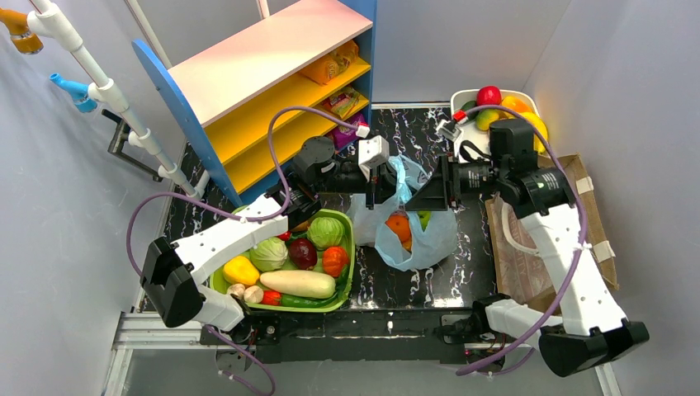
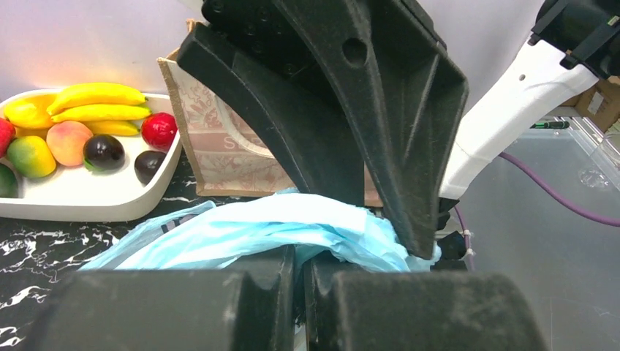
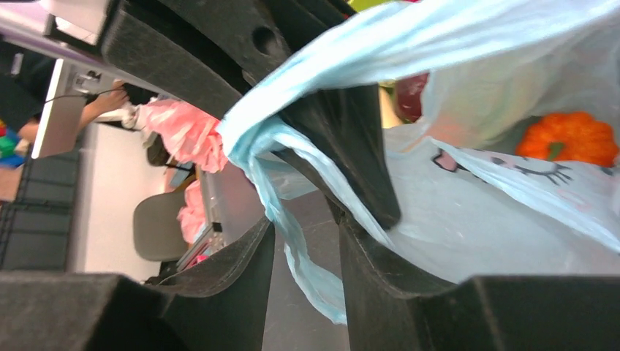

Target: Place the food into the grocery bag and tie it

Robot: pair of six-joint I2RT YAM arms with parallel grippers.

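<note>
**Two arms crowd a grocery bag.** The light-blue grocery bag (image 1: pixel 429 239) sits in the middle of the black marbled desk (image 1: pixel 429 285), hemmed in on most sides. A blue-and-yellow shelf (image 1: pixel 272 58) stands behind it to the left, and a green basket (image 1: pixel 349 272) of vegetables sits at the near left. A white tray (image 1: pixel 462 103) of fruit fills the far right corner, and a brown paper bag (image 1: pixel 508 256) lies along the right edge.

A bare stretch of desk runs in front of the grocery bag, toward the arms' bases. An orange fruit (image 1: pixel 399 224) rests inside the bag and shows through its open mouth.

Both arms reach in from opposite sides and meet over the top of the bag, their fingers close together — little room between them. The left end effector (image 2: pixel 301 256) is clenched, with bunched blue plastic from the bag gathered into the seam between its fingers. The right end effector (image 3: pixel 307 227) stands partly open — a thin strand of the same plastic hangs loose through the gap, not pinched.
</note>
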